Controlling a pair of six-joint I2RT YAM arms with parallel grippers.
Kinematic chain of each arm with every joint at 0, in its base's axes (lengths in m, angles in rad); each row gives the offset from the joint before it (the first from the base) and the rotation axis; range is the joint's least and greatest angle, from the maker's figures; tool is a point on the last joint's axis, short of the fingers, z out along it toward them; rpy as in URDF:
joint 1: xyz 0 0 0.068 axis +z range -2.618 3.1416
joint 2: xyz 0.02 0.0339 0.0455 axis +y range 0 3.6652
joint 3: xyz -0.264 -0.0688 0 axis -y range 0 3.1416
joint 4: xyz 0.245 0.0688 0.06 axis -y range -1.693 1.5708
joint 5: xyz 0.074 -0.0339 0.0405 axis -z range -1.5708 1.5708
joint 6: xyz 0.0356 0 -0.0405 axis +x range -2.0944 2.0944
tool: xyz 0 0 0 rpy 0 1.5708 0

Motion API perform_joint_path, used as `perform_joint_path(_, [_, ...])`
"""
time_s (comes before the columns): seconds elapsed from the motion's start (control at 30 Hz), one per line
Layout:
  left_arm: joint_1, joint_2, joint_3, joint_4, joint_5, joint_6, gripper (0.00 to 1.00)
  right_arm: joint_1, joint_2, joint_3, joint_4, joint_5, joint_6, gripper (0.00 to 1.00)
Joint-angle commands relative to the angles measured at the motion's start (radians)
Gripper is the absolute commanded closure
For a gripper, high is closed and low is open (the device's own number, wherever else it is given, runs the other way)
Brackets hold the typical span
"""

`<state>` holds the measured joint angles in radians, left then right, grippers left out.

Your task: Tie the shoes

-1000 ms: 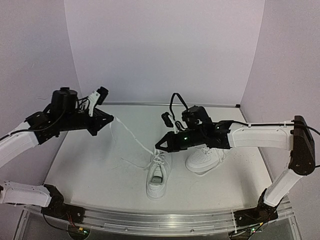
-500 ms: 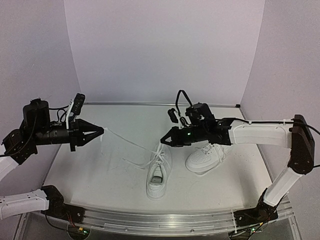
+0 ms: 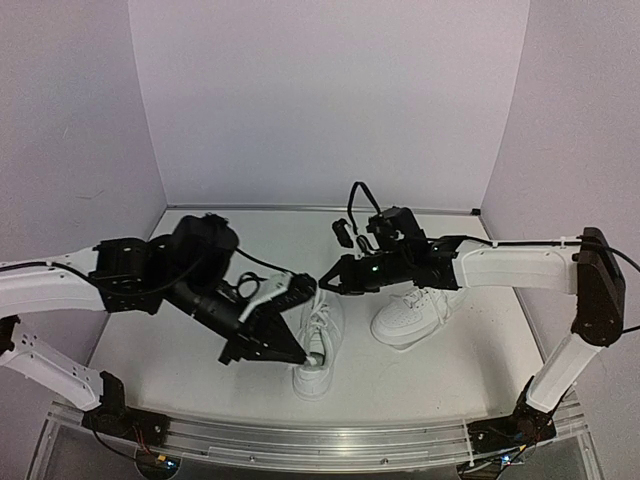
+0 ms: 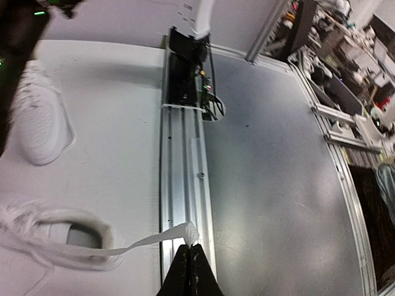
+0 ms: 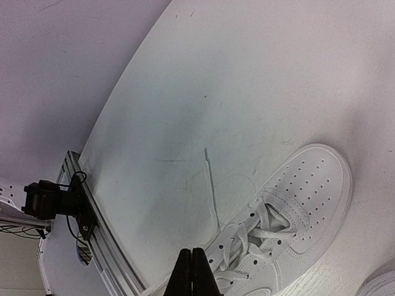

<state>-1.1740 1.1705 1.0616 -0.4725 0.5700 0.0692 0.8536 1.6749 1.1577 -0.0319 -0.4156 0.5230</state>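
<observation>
Left wrist view first: the left end effector is clenched tight on the tip of a flat white lace. That lace runs off to the left of the fingertips, sagging a little, into the near shoe, which sits on the counter close beside the end effector. Further out on that same side lies the second shoe, apart from the first.

Over to the right wrist: the right end effector is pinched shut just above the near shoe's lacing, with looped strands right beside its tips. Whether one is actually caught between them, I cannot tell. Beyond it, a loose strand trails across the counter.

So where are we? Early, by my reading. There is no knot and no bow on this shoe, and the ends need crossing, looping and cinching. The second shoe's laces are too blurred to judge, so count it as work remaining.
</observation>
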Motion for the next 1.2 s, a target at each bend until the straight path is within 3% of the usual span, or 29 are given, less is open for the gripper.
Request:
perform_joint_path(0.0, [-0.150, 0.192, 0.205, -0.019, -0.075, 0.159, 1.00, -0.001, 0.014, 0.044, 0.003, -0.036, -0.029, 1.00])
perform_joint_path(0.27, [-0.243, 0.522, 0.566, -0.137, -0.067, 0.338, 1.00, 0.000, 0.013, 0.045, 0.002, -0.072, -0.067, 1.00])
perform_joint_path(0.5, [-0.243, 0.625, 0.641, -0.151, -0.150, 0.403, 0.99, -0.001, 0.002, 0.038, 0.003, -0.084, -0.079, 1.00])
perform_joint_path(0.57, [-0.242, 0.635, 0.639, -0.144, -0.196, 0.398, 0.92, -0.001, 0.002, 0.036, 0.003, -0.087, -0.081, 1.00])
perform_joint_path(0.77, [-0.236, 0.630, 0.621, -0.115, -0.303, 0.345, 0.58, -0.001, 0.003, 0.031, 0.006, -0.090, -0.084, 1.00])
perform_joint_path(0.97, [-0.168, 0.501, 0.497, 0.002, -0.297, 0.264, 0.51, 0.000, 0.014, 0.036, 0.006, -0.104, -0.084, 1.00])
perform_joint_path(1.17, [-0.042, 0.239, 0.213, 0.269, -0.385, 0.096, 0.48, 0.009, 0.028, 0.065, 0.013, -0.130, -0.068, 1.00])
